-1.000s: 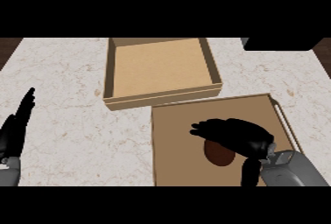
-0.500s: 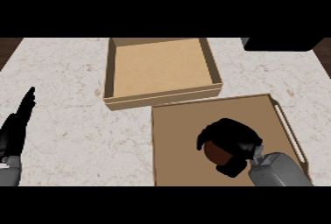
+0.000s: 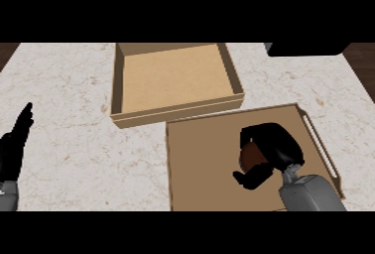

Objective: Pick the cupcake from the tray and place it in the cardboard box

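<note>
Counter: a pale marbled counter (image 3: 81,163) fills the head view, speckled with faint brown veins; darker wood shows at the far left and far right corners beyond its edge.
Dark object: a black block (image 3: 306,48) sits at the counter's far right edge, cut off by the frame; what it is cannot be told.
Cardboard box: the cardboard box (image 3: 176,79) stands open on the far half of the counter, its walls upright and its floor bare tan.
Tray: the wooden tray (image 3: 201,168) lies near the robot, right of centre, its far rim just beside the box's near wall; a pale handle slot runs along its right rim.
Cupcake: the cupcake (image 3: 251,156) is held just over the tray's right half, showing only as a brown patch under the hand.
Right hand: the right hand (image 3: 270,149) covers the cupcake from above, fingers and thumb curled round it, grey forearm entering from the lower edge.
Left hand: the left hand (image 3: 15,149) rests at the left edge, fingers straight and pointing away, holding nothing.
Open room: bare counter lies left of the tray and box, between them and the left hand; a narrower strip lies right of the box.
</note>
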Controlling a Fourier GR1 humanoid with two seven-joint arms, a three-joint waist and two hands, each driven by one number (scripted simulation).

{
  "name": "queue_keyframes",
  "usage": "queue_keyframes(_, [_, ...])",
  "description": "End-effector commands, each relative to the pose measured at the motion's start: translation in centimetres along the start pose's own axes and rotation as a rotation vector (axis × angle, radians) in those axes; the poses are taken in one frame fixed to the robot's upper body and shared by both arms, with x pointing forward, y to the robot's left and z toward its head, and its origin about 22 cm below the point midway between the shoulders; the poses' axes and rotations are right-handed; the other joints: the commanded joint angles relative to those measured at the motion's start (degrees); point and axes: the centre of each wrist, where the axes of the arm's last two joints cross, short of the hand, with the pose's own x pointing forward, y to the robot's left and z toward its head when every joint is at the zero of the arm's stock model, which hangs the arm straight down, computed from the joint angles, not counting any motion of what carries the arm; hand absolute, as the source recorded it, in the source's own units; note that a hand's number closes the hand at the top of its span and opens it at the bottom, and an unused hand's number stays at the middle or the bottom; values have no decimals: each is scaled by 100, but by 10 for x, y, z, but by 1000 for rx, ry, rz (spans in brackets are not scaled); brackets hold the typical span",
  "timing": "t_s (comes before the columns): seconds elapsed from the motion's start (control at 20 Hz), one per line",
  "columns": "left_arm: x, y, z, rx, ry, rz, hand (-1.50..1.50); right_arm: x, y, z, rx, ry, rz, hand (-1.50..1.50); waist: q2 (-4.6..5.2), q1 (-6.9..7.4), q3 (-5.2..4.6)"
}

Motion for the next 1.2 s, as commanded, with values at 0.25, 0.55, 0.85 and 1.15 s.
queue_keyframes(0.25, [-2, 6, 4, -8, 5, -13, 0, 33, -13, 14, -408, 677, -48, 150, 0, 110, 11])
queue_keyframes(0.55, [26, 8, -4, -17, -27, -16, 0, 97, -52, 41, -670, 655, 8, 150, 23, 213, 27])
queue_keyframes(0.85, [6, -3, 5, -12, -28, 4, 0, 143, -91, 43, -774, 470, 75, 150, 59, 266, 26])
queue_keyframes(1.15, [13, 11, -12, -33, -53, -25, 0, 166, -134, 6, -752, 361, -61, 150, 77, 314, 26])
